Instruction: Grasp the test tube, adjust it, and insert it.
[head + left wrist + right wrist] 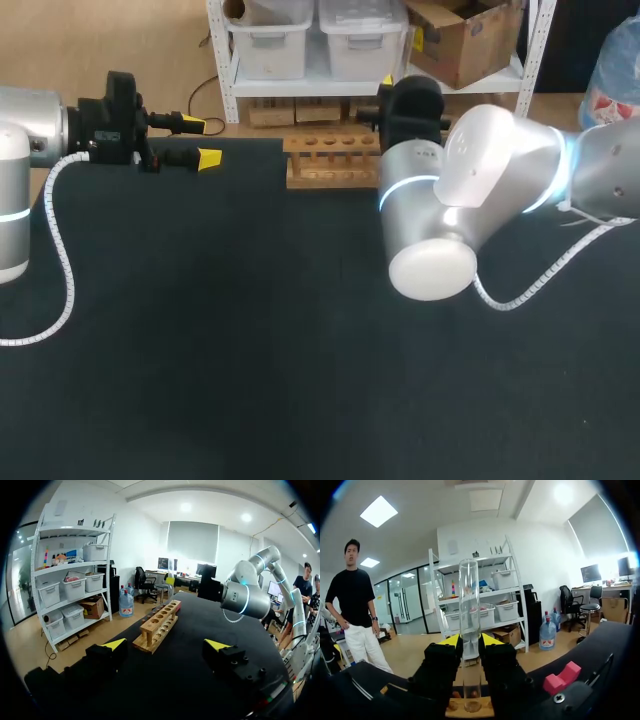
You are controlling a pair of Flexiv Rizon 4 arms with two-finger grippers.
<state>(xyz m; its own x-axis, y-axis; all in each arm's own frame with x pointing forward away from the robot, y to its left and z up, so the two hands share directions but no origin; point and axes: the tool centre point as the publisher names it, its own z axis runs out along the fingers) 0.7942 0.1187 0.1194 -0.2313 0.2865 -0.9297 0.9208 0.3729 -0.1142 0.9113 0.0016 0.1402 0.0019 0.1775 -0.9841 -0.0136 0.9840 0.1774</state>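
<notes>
Clamping the clear test tube [469, 595] upright, my right gripper [470, 641] sits over the wooden rack [330, 160] at the table's [250, 350] far edge, tube's lower end at a hole. My left gripper [201, 141] lies level, jaws apart, well left of the rack.

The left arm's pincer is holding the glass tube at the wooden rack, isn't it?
No: the right pincer holds the glass tube at the wooden rack, as the right wrist view shows. The left pincer is open and empty.
</notes>
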